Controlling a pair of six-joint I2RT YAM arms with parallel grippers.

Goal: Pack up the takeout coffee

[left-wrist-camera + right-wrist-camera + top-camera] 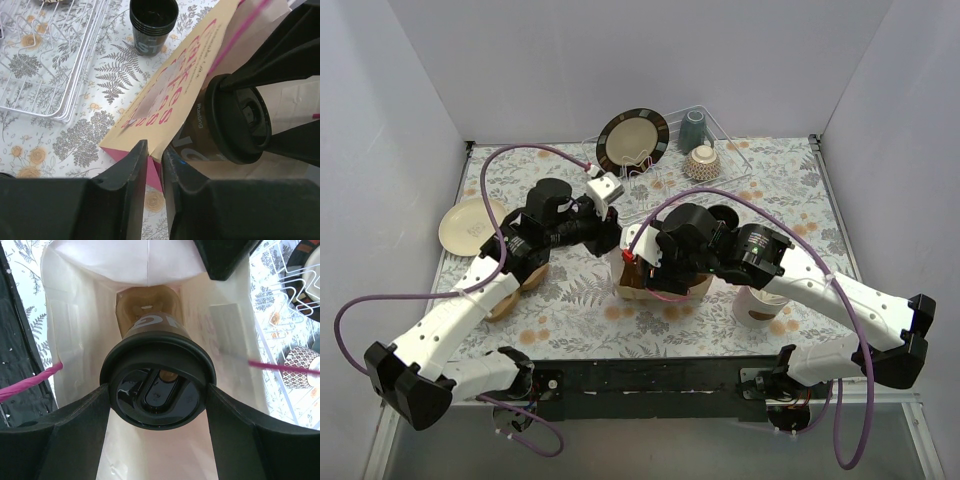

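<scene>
The right gripper (157,390) is clenched on the lidded cup (157,382), with one finger on each side of the lid. The cup sits in the mouth of the paper bag (80,335), near the middle of the table. Its long axis runs straight away from the wrist, base first toward the bag's floor and lid back toward the gripper, with bag wall on every side. The cup itself hides whether its base touches the floor. The coming move therefore looks to run along that axis, deeper in before any letting go. The left gripper (154,156) is slightly open around the bag's left edge, just beside the cup, apparently steadying the opening. A stack of unlidded cups (152,22) stands apart from the bag, farther back on the table.
</scene>
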